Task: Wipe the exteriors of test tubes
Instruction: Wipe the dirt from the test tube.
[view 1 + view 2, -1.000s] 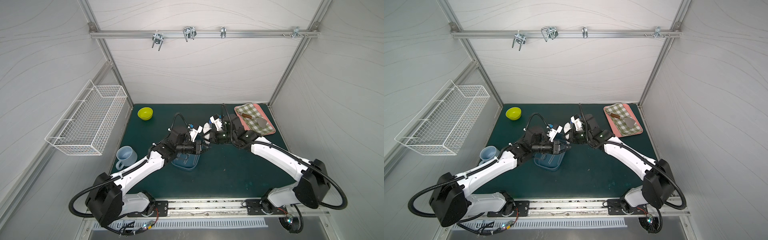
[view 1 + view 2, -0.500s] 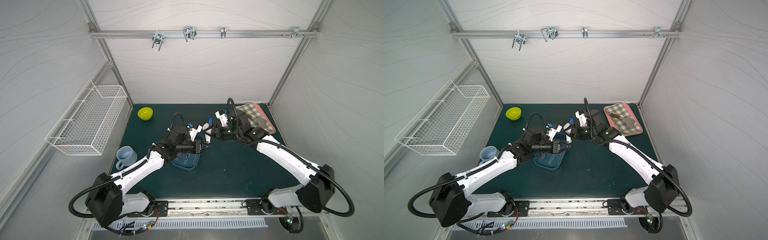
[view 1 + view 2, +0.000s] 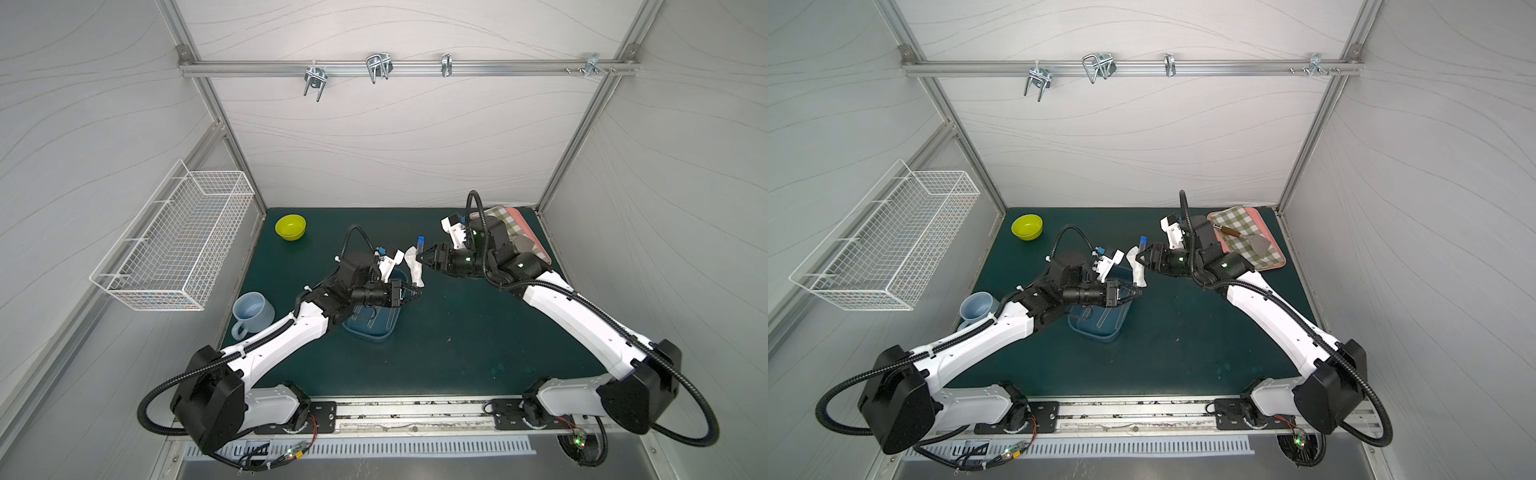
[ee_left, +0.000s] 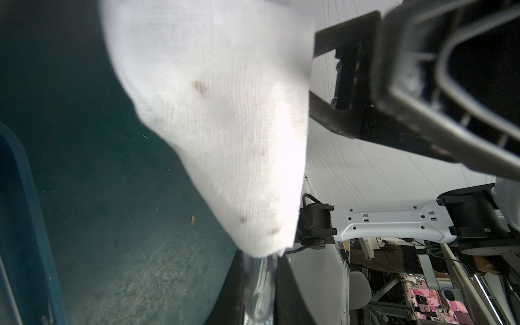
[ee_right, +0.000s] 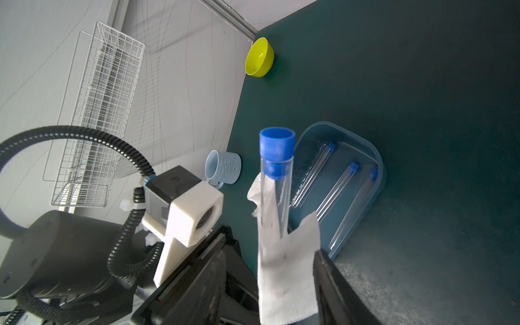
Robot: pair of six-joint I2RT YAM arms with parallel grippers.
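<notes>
My left gripper (image 3: 415, 293) is shut on the lower end of one clear test tube (image 5: 277, 180), which stands upright with its blue cap (image 3: 421, 240) on top. A white cloth (image 3: 413, 266) is wrapped round the tube's middle. My right gripper (image 3: 420, 257) comes at the cloth from the right, open, with its jaws on either side of it. In the right wrist view the cloth (image 5: 287, 267) touches one finger and stands apart from the other. Three more capped test tubes (image 5: 337, 188) lie in the blue tray (image 3: 374, 332) below.
A yellow bowl (image 3: 290, 227) sits at the back left and a light blue mug (image 3: 251, 311) by the left edge. A wire basket (image 3: 174, 245) hangs on the left wall. A checked cloth with a brown-handled tool (image 3: 1246, 241) lies on a pink tray at the back right.
My right arm has risen and its wrist has drawn back to the right, uncovering the tube's blue cap. Its jaws have widened round the cloth. The left arm has stayed still.
</notes>
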